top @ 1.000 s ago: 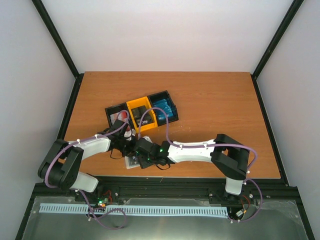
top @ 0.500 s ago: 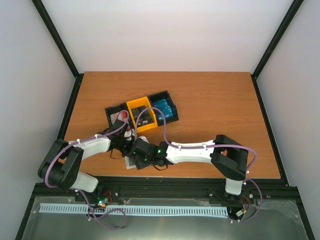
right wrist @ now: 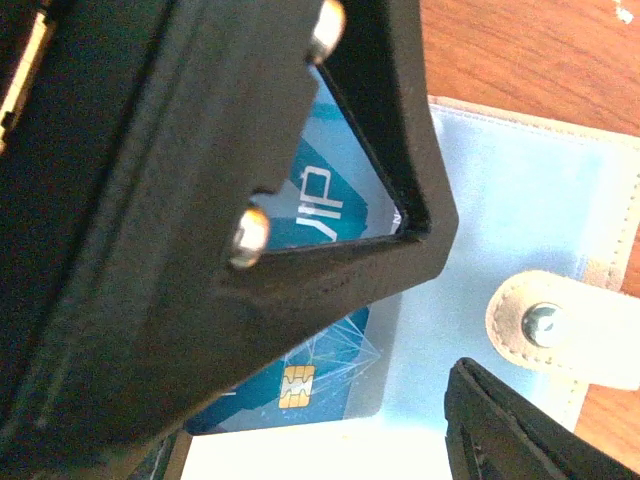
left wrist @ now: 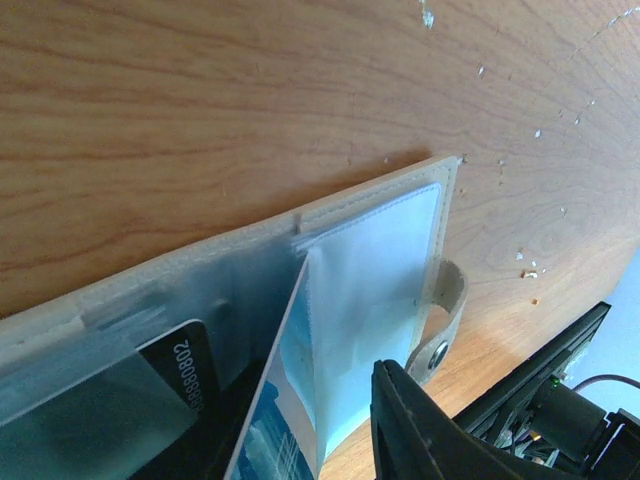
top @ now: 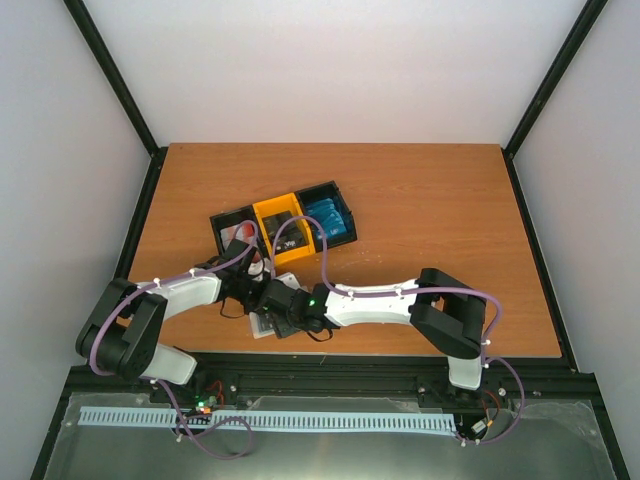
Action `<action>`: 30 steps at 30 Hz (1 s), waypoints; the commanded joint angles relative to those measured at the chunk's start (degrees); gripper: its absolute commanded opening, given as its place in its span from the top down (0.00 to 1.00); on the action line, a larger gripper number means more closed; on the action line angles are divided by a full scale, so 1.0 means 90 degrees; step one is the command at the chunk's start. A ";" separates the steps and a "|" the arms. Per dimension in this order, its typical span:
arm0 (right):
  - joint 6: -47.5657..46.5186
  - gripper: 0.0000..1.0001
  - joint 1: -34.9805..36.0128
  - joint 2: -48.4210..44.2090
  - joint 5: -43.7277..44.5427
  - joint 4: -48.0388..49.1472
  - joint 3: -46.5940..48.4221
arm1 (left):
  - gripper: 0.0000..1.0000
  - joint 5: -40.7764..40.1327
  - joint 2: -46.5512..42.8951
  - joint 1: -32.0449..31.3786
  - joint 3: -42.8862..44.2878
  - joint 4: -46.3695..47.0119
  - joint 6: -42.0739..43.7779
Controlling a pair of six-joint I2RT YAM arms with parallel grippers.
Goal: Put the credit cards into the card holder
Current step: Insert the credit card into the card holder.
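The beige card holder (top: 262, 325) lies open near the table's front edge, with its pale blue clear pockets (left wrist: 380, 240) facing up. A black card (left wrist: 170, 370) sits in one pocket. My left gripper (top: 258, 292) is part open at a blue credit card (left wrist: 270, 430) that stands on edge, with its far corner between the pocket leaves. In the right wrist view the same card (right wrist: 320, 375) shows its chip under the left gripper's finger (right wrist: 200, 220). My right gripper (top: 275, 312) hangs open over the holder, with one finger (right wrist: 530, 430) near the snap tab (right wrist: 545, 322).
The black-and-yellow three-compartment tray (top: 262, 212) stands just behind the two grippers. It holds blue cards (top: 330, 218) in the right compartment and red-and-white cards (top: 238, 233) in the left. The two arms crowd together over the holder. The table's front edge is right beside it.
My right gripper has opened a little wider over the card holder. The left gripper and the holder have stayed in place.
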 commanded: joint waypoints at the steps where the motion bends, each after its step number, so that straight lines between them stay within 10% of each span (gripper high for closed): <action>1: 0.0250 0.33 0.0061 0.0108 0.0312 -0.0220 0.0181 | 0.70 -0.0005 -0.0115 -0.0040 0.0150 -0.0134 -0.0085; 15: 0.0789 0.35 0.0057 0.0280 0.0329 -0.0303 0.0289 | 0.62 -0.0158 -0.0613 -0.0037 -0.0005 -0.0434 -0.0334; 30: 0.1011 0.36 -0.0102 0.0232 0.0009 -0.0030 0.0072 | 0.76 -0.0250 -0.1423 -0.0035 -0.0571 -0.0631 -0.0710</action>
